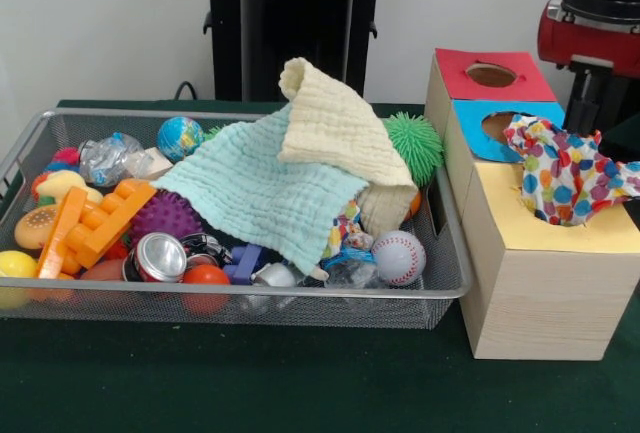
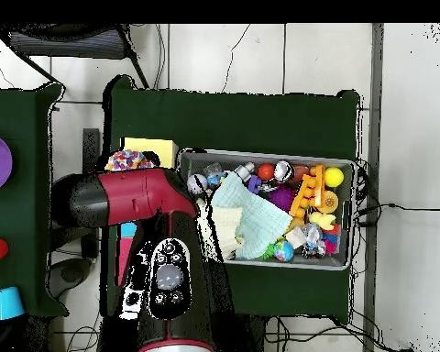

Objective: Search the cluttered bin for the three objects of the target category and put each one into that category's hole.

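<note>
While the red and black robot arm [image 2: 137,197] reaches over the wooden box with coloured holes [image 1: 520,243], its pincer is hidden, so its state cannot be told. Left of the box, a grey wire mesh bin [image 1: 445,283] holds a pale green muslin cloth [image 1: 255,193] under a cream muslin cloth [image 1: 335,128]. A multicoloured spotted cloth [image 1: 565,173] sits in the yellow hole.

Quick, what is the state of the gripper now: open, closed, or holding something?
Gripper: it cannot be told. Only the red and black arm shows, above the box with holes; the polka-dot cloth sits in the yellow hole.
</note>
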`<state>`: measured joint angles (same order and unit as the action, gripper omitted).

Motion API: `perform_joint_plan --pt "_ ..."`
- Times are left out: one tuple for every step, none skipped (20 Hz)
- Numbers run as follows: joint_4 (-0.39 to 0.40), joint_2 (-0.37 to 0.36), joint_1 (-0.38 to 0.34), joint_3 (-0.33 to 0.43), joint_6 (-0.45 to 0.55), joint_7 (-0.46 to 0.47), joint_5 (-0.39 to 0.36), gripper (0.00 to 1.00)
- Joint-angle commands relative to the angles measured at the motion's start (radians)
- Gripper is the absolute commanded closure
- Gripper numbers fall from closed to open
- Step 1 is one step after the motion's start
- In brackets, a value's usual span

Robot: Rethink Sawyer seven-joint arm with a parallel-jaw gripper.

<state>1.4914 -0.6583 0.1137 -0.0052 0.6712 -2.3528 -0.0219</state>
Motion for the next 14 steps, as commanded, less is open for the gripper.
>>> perform_joint_plan --pt "-0.037 0.031 -0.007 0.006 0.047 -0.09 -0.002 1.0" --pt "-0.034 0.026 -0.007 0.007 0.042 -0.092 0.003 1.0" --pt "-0.028 0.022 -0.01 0.014 0.034 -0.097 0.015 1.0" --pt "-0.025 0.019 -0.01 0.017 0.026 -0.099 0.019 1.0" --pt "-0.021 0.018 -0.009 0.02 0.017 -0.102 0.023 1.0" --pt "-0.018 0.017 -0.007 0.024 0.009 -0.105 0.027 1.0" --pt "-0.027 0.027 -0.012 0.031 0.009 -0.1 0.031 1.0" --pt "-0.029 0.038 -0.016 0.038 -0.008 -0.099 0.035 1.0" --pt "-0.027 0.046 -0.009 0.039 -0.025 -0.106 0.035 1.0" --pt "-0.028 0.057 -0.01 0.044 -0.04 -0.108 0.038 1.0" --pt "-0.028 0.062 -0.009 0.045 -0.05 -0.109 0.039 1.0" --pt "-0.028 0.068 -0.008 0.047 -0.061 -0.11 0.04 1.0" --pt "-0.033 0.075 -0.007 0.046 -0.064 -0.111 0.039 1.0" --pt "-0.038 0.082 -0.005 0.045 -0.068 -0.111 0.039 1.0"
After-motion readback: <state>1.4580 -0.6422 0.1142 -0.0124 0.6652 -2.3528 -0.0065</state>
